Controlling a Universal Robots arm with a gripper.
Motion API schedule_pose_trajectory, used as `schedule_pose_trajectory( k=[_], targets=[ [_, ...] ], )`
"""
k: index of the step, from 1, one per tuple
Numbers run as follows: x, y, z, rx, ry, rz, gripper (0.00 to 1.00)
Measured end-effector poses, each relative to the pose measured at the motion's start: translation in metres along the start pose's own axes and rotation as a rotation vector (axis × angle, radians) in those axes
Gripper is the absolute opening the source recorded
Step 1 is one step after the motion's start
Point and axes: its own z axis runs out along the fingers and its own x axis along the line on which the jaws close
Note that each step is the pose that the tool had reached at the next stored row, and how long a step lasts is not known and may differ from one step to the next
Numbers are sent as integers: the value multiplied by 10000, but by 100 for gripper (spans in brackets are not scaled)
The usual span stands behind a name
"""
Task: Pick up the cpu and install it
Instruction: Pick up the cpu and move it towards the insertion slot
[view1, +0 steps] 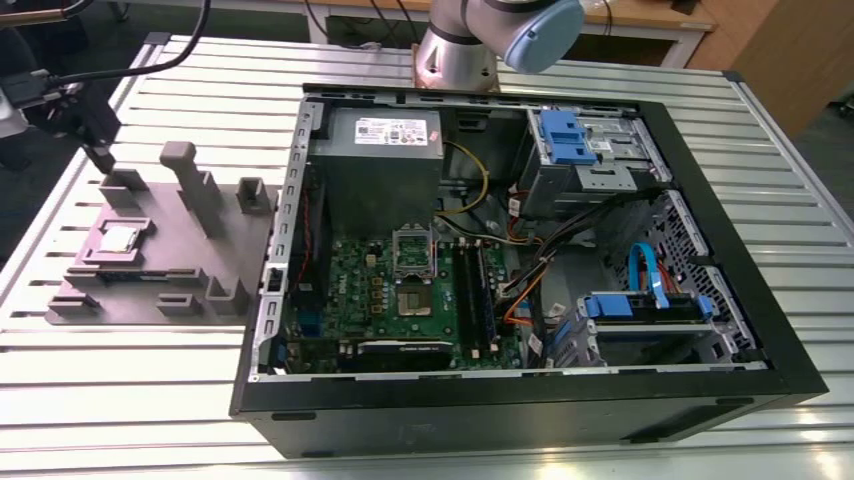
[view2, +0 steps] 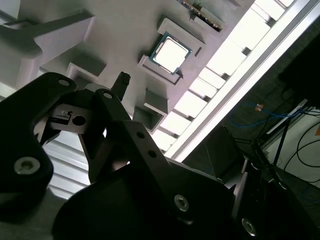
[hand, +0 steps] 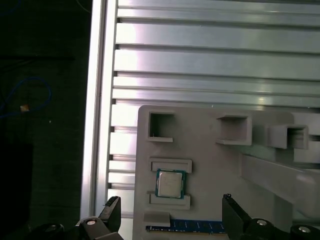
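Over the grey plate, gripper (hand: 170, 198): fingers (hand: 112, 210) spread wide apart with nothing between them, hanging above the plate and not touching it. In the exterior view it's the dark thing (view1: 96, 150) at the far left.
cpu (hand: 170, 183): lying flat, silvery top up, in its own shallow framed recess on the plate. In the first wrist view it lines up between the two fingertips, but it's clearly below them and not gripped. Also visible in the second wrist view (view2: 171, 53) and the exterior view (view1: 120, 238).
plate (hand: 210, 160): grey-purple holder on the table, with raised blocks and square pockets (hand: 161, 126) along one edge.
circuit strip (hand: 185, 227): long thin board with a blue edge, sitting in a slot just beside the cpu recess.
table (view1: 134, 400): slatted aluminium, with the plate toward the exterior view's left and the PC case toward its right.
PC case (view1: 747, 300): black tower on its side, side panel off.
Inside the case: green motherboard (view1: 387, 300) with a metal-framed socket (view1: 410, 250), grey power supply (view1: 380, 140) at the back, blue drive brackets (view1: 647, 305), and loose cables in between.
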Motion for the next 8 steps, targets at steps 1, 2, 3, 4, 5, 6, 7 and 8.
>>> schedule_pose_trajectory(
  k=[1, 2, 3, 4, 5, 6, 7, 8],
  targets=[
    [0, 0, 6, 0, 0, 0, 88],
    [0, -1, 11, 0, 0, 0, 88],
    [0, -2, 15, 0, 1, 0, 88],
    [0, -2, 18, 1, 2, 0, 88],
    [0, -2, 21, 1, 2, 0, 88],
    [0, -2, 23, 0, 1, 0, 88],
    [0, -3, 26, 0, 0, 0, 88],
    [0, -3, 27, -1, 0, 0, 88]
  ],
)
